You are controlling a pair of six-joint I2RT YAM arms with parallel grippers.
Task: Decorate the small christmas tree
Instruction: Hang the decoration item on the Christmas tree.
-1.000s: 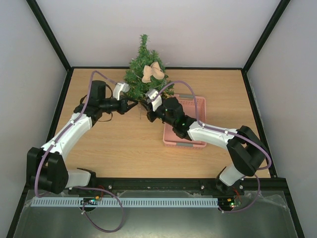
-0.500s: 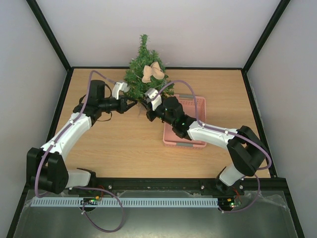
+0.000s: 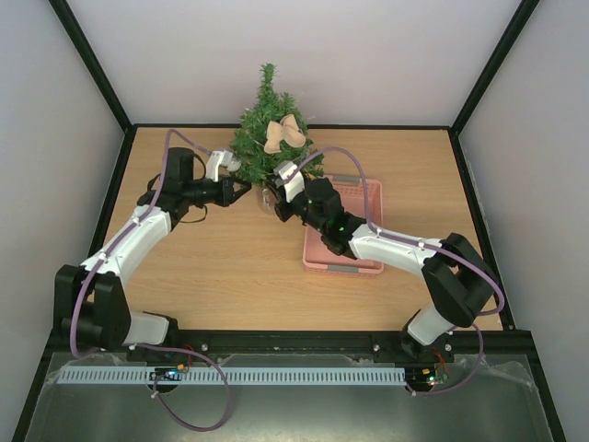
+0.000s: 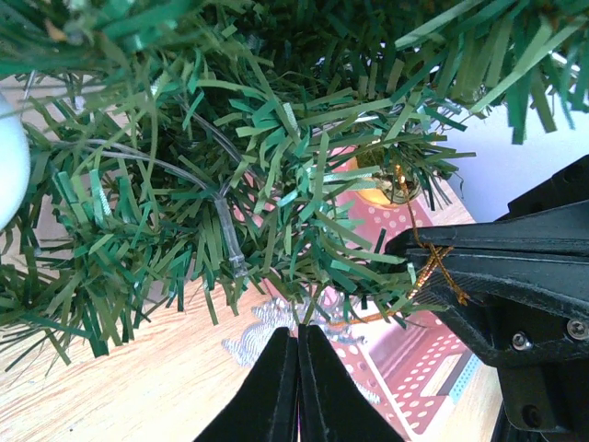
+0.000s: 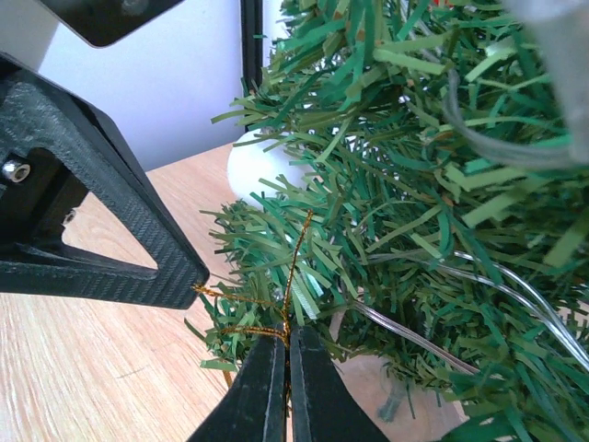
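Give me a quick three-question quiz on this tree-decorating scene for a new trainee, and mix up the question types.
1. True or false: in the top view, the pink basket stands to the left of the small christmas tree.
2. Multiple choice: what is the right gripper pinching between its shut fingers?
A. a gold thread
B. a red ribbon
C. a silver bell
3. Fill in the blank: the beige decoration already sitting high on the tree is a ____.

Key
1. False: the basket is to the tree's right and nearer the arms.
2. A
3. bow
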